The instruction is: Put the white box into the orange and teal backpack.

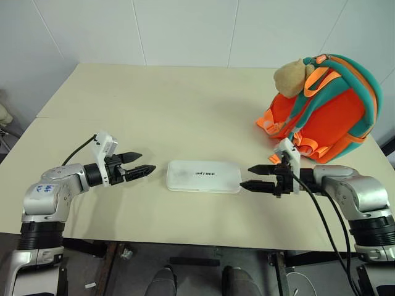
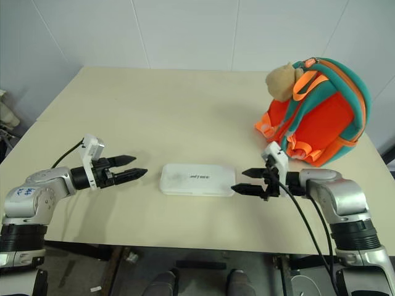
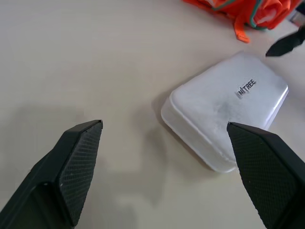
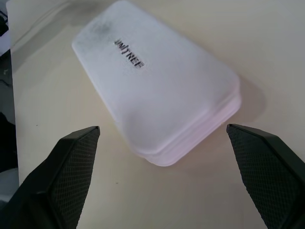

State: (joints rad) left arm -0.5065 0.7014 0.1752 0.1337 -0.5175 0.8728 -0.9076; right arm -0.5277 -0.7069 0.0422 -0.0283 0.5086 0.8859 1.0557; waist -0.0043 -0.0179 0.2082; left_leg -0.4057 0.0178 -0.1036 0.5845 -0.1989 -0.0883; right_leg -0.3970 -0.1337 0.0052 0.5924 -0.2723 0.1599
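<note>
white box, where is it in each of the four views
Left eye view: white box low centre on the table, between the two grippers' fingers.
Right eye view: low centre, slightly further left.
Left wrist view: right of centre, lettering toward the far end.
Right wrist view: centre, running to upper left.
Shared landmark: the dark lettering on its top.

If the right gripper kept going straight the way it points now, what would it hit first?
Most likely the near short end of the white box. The right gripper, open, aims along the table at it, with a small gap between.
</note>
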